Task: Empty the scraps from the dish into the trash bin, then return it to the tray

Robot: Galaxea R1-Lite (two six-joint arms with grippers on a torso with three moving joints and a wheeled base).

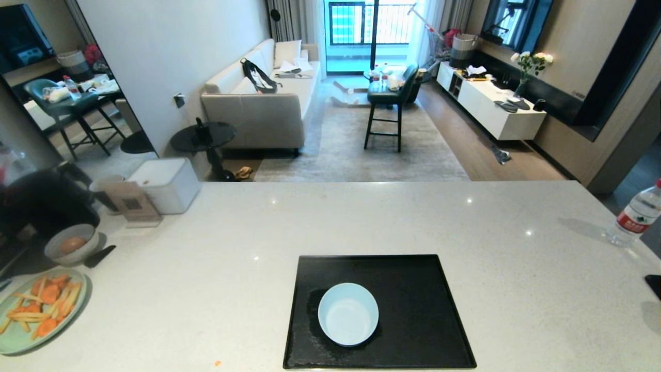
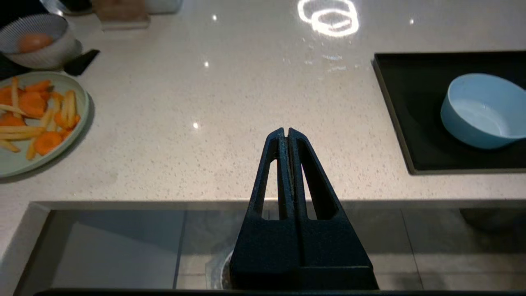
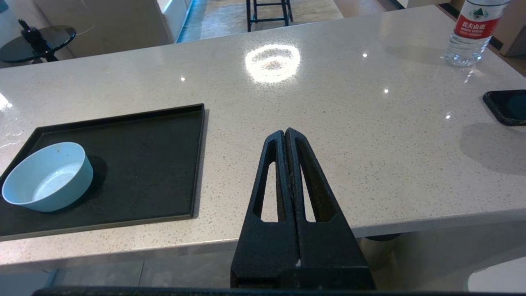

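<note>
The pale blue dish (image 1: 348,314) stands upright and empty on the black tray (image 1: 413,289), left of the tray's middle. Both wrist views show the same pair: dish (image 2: 481,111) on tray (image 2: 411,102), and dish (image 3: 45,176) on tray (image 3: 144,164). The scraps are out of view. My left gripper (image 2: 286,130) is shut and empty, hanging at the counter's near edge, left of the tray. On the floor behind its base shows a sliver of the trash bin (image 2: 217,271), a rim with crinkly plastic. My right gripper (image 3: 285,131) is shut and empty, right of the tray. Neither gripper appears in the head view.
A green plate (image 1: 36,310) heaped with orange and yellow pieces and a grey bowl (image 1: 71,243) sit at the counter's left end. A water bottle (image 1: 638,214) and a black phone (image 3: 507,107) are at the right end. A tiny orange crumb (image 1: 217,363) lies near the front edge.
</note>
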